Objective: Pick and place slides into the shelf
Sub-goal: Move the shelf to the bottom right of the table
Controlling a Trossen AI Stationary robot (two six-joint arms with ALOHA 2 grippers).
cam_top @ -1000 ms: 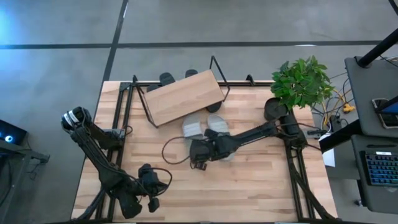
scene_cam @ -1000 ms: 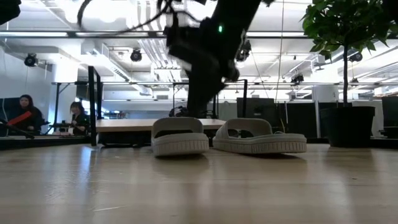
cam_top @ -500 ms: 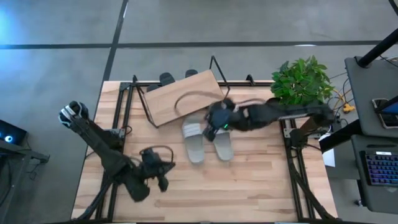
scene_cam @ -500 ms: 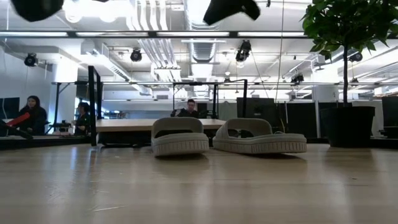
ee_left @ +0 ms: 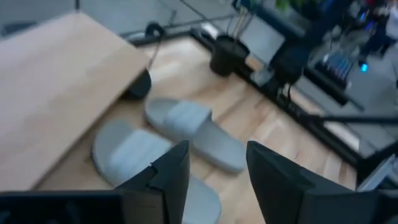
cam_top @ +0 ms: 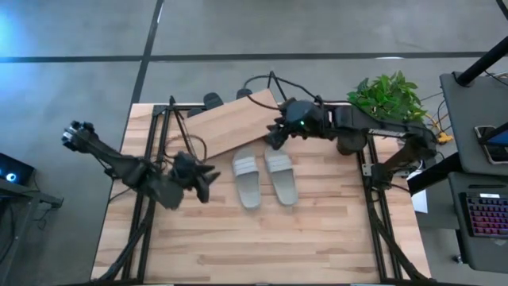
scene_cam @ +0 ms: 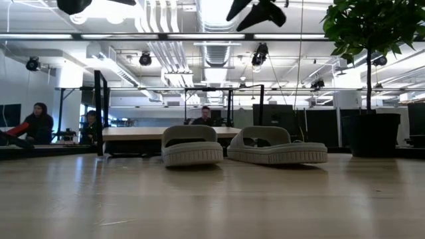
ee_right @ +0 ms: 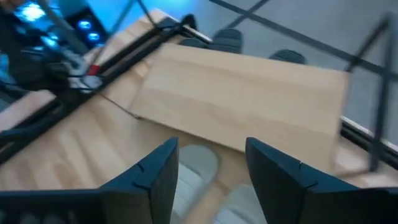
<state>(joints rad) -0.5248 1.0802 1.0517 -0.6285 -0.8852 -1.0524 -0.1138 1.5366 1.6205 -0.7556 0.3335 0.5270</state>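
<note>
Two light grey slides (cam_top: 246, 179) (cam_top: 282, 176) lie side by side, soles down, on the table's middle, in front of the shelf (cam_top: 234, 123). The low view shows the same pair (scene_cam: 192, 145) (scene_cam: 275, 146). Three dark slides (cam_top: 213, 100) (cam_top: 244, 94) stick out from under the shelf's far side. My left gripper (cam_top: 208, 176) hangs open above the table, left of the grey pair; its wrist view (ee_left: 217, 168) looks onto both. My right gripper (cam_top: 275, 137) hangs open in the air over the shelf's near right corner (ee_right: 211, 168). Nothing sits between either pair of fingers.
A potted plant (cam_top: 385, 103) stands at the table's far right corner, its dark pot (cam_top: 349, 140) close to my right arm. Black frame rails (cam_top: 155, 135) run along the table's left and right sides. Bare tabletop (cam_top: 262, 246) stretches in front of the slides.
My right gripper has risen from the grey slides, gone toward the far edge over the shelf's corner, and opened. My left gripper has lifted from the near left corner and swung toward the far edge and the grey slides. The slides have stayed put.
</note>
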